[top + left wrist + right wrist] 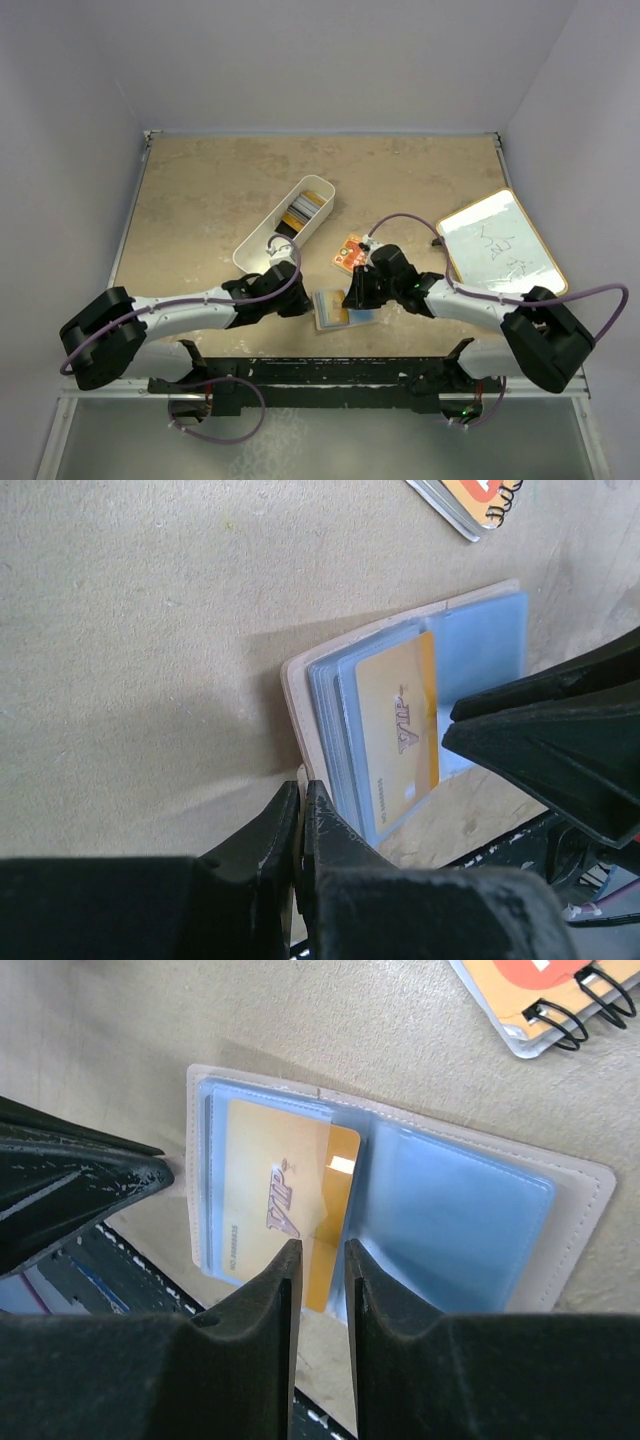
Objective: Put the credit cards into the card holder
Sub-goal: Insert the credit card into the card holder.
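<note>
One card holder (333,308). One gold card (285,1200) in it, the same one in both wrist views. Its clear sleeves (450,1220) number several, too layered to count. One white bin (256,254) with a stack of cards (303,212) inside, too small to count. One orange notepad (350,252). One white board (500,242). Two arms: left arm (190,308), right arm (470,300).

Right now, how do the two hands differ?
The left hand is shut, seemingly pinching the holder's edge; the right hand has jaws slightly apart. The left hand is at the holder's side; the right hand hovers over the gold card on its open pages. Both are black and close to the holder.
</note>
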Robot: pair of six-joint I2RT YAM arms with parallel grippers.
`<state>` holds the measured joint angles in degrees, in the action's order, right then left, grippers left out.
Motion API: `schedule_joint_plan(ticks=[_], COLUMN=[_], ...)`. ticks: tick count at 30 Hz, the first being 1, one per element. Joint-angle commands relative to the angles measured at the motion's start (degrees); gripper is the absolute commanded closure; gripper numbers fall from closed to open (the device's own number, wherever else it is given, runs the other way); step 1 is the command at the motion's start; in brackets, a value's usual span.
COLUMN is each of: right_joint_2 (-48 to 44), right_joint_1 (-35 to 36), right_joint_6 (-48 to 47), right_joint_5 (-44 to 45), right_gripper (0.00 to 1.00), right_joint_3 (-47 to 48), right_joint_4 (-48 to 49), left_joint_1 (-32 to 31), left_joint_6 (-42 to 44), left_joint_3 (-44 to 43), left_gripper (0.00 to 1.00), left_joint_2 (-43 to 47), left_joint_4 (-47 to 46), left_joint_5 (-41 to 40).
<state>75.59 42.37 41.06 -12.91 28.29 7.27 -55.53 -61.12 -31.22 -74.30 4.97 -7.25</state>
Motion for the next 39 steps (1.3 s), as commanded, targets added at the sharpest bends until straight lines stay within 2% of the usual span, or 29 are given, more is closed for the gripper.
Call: schedule_joint_plan(ticks=[1,6,9,11,15,24,35,37,39], right_joint_2=[-2.4,-2.0,-1.6,-1.2,1.1,5.2,4.1,3.5,1.3], right_joint_1=[0.3,0.3,0.3,0.3,0.5,4.1,5.8,5.7,5.7], right_joint_6=[-2.3,-0.7,-0.5,-1.5,-3.0,-3.0,-2.0,-3.2,-2.8], right_joint_5=[1.3,2.2,5.3,7.6,9.0,9.3,9.2,10.7,10.2], right_gripper=[0.75,0.70,0.87,0.93,0.97,0.97,0.98,0.94,0.84], right_joint_3=[2.6,1.6,1.5,2.4,4.1,7.4,8.3,9.1,9.1], right_joint_4=[-5.1,-3.6,-4.0,-5.5,-6.5,-6.2,-6.8,-9.8,-12.4], left_joint_1=[0.0,0.0,0.0,0.0,0.0,0.0,0.0,0.0,0.0], left_joint_6=[-0.8,-0.8,-0.7,-0.4,0.3,1.0,1.6,1.5,1.4], left_joint_3=[0.2,0.3,0.4,0.0,-0.8,-1.6,-2.3,-2.0,-2.0], left_gripper=[1.00,1.00,1.00,1.00,1.00,1.00,1.00,1.00,1.00], left_joint_2=[0.9,0.0,0.0,-0.5,-1.3,-1.3,-2.5,-2.4,-2.2], left_joint_4=[-0.9,-1.3,-1.5,-1.3,-0.9,-0.8,-0.9,-1.0,-0.8], left_joint_5=[-1.4,-0.8,-0.9,-0.9,-0.4,-0.2,0.1,0.0,-0.1])
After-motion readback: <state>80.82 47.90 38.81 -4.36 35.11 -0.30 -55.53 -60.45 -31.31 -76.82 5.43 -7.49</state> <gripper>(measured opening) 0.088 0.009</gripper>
